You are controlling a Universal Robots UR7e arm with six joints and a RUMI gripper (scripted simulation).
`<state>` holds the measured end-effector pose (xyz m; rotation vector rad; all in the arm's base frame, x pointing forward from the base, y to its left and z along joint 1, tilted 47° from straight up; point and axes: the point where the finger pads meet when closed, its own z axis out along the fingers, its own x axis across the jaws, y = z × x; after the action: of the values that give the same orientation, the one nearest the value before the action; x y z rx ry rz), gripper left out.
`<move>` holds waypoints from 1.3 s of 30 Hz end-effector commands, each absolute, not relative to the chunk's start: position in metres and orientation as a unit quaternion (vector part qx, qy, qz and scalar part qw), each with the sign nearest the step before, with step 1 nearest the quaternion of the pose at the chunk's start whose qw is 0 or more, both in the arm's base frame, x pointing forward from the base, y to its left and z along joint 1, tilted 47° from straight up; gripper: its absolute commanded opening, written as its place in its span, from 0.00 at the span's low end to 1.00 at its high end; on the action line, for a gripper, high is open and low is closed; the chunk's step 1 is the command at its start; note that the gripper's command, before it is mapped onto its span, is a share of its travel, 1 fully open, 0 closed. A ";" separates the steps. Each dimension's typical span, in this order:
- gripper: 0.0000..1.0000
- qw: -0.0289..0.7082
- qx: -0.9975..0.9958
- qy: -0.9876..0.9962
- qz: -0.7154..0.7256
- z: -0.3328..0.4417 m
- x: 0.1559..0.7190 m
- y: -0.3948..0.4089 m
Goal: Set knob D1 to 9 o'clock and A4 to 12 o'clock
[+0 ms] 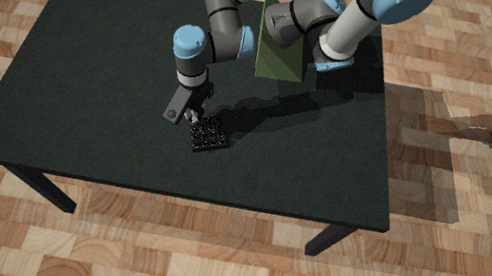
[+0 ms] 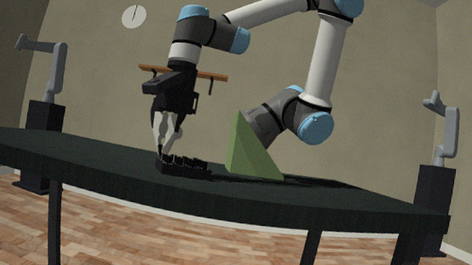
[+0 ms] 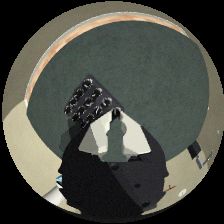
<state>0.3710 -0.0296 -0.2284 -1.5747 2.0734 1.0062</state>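
The black knob box [image 1: 211, 148] [image 2: 185, 172] [image 3: 104, 92] lies on the dark table, turned at an angle, with rows of black knobs on top. My gripper [image 1: 195, 120] [image 2: 163, 155] [image 3: 115, 111] points down at one corner of the box, with its pale fingers nearly together. It is shut on the corner knob, which is mostly hidden by the fingertips. The other knobs [image 3: 88, 82] stand free of the fingers. The pointers and hour marks are too small to read, and I cannot make out the socket.
The arm reaches in from its green wedge-shaped mount [image 1: 279, 64] [image 2: 246, 158] at the back of the table [image 1: 92, 145] [image 2: 91, 167]. Two grey arms on dark pedestals [image 2: 44, 116] [image 2: 435, 188] and a wooden shelf [image 2: 214, 76] are beyond the table.
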 end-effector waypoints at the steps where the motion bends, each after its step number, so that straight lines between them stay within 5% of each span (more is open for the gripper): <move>1: 0.04 0.183 -0.571 0.719 0.352 -0.229 0.371 -0.029; 39: 0.04 0.276 -0.754 0.524 0.283 -0.227 0.372 -0.029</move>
<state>0.3712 -0.0278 -0.2266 -1.9573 1.5443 0.8123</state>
